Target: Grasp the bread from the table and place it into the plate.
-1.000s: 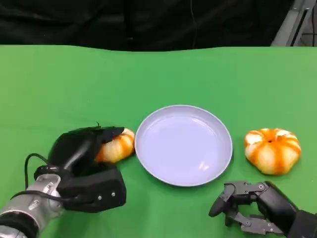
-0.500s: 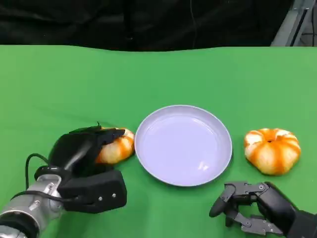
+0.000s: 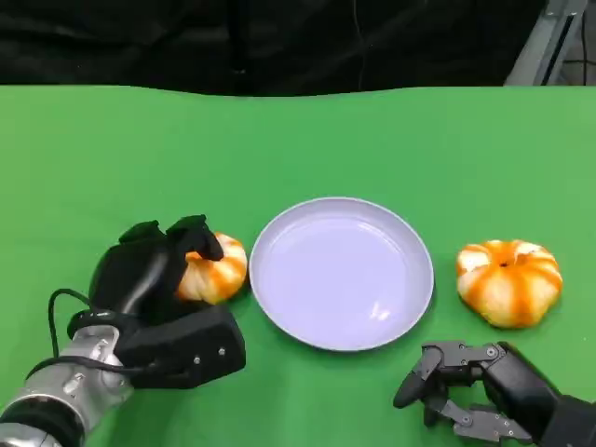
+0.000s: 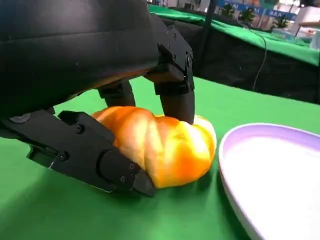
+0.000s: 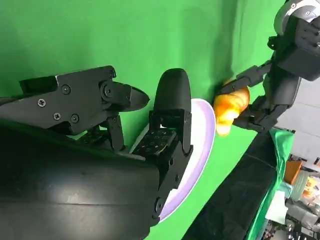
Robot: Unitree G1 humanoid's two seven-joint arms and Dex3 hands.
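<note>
Head view: left hand grips bread, on the table at plate's 9 o'clock. Right hand at plate's 5 o'clock, fingers apart, holding nothing.
Left wrist view: fingers clasp bread.
Right wrist view: fingers apart beside plate.

Both hands, the left hand and the right hand, are showing black shells with small screws; a black cable is looping over the silver forearm (the left one).

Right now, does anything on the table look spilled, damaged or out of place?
Nothing stands out. The left hand grips one bread beside the empty plate; a second bread sits upright on the plate's other side, near the right hand.
</note>
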